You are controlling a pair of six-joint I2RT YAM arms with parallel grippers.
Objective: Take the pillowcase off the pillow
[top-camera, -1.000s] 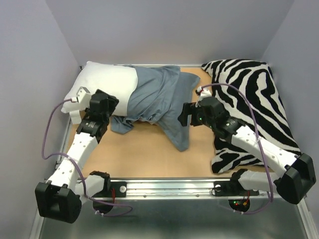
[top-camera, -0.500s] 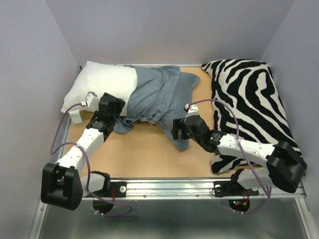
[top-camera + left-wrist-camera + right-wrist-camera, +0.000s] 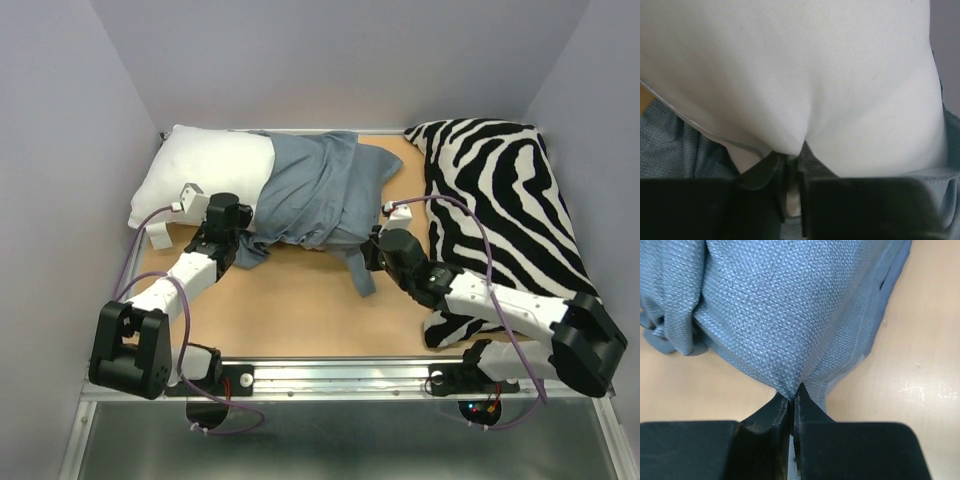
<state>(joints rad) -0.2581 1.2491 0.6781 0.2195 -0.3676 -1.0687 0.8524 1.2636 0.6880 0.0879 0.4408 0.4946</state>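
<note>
The white pillow lies at the table's back left, its right part still inside the blue-grey pillowcase. My left gripper is at the pillow's near edge, by the pillowcase's opening. In the left wrist view the gripper is shut on a pinched fold of the white pillow, with pillowcase fabric on either side. My right gripper sits at the pillowcase's near right corner. In the right wrist view the gripper is shut on a fold of the woven blue pillowcase.
A zebra-print cushion fills the right side of the table, and my right arm lies across its near part. Bare wooden tabletop stretches between the arms. A metal rail runs along the near edge. Walls close in on three sides.
Both grippers moved in to the fabric and shut, the left on the pillow's edge and the right on the pillowcase's corner. The pillowcase's hanging flap has bunched up narrower.
</note>
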